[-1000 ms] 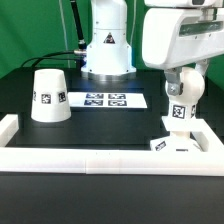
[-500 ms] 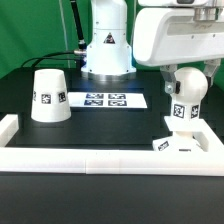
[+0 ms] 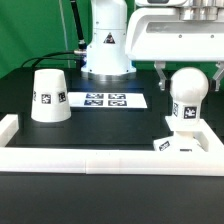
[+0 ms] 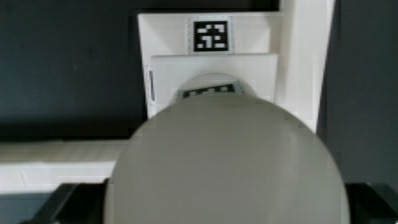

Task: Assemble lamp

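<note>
Franka arm [image 3: 107, 45] upright at rear; gripper [image 3: 187, 74] pointing straight down, both fingers [image 3: 160, 71] spread wide apart.

No readable text; the shade [image 3: 52, 84] bears only patterned tags [image 3: 45, 97].

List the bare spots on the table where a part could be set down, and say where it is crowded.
Bare table lies between the marker board and the front rail, and between the shade and that rail. Crowded: the exterior view's right, where the bulb stands on the base with the pincer closed on its top.
</note>
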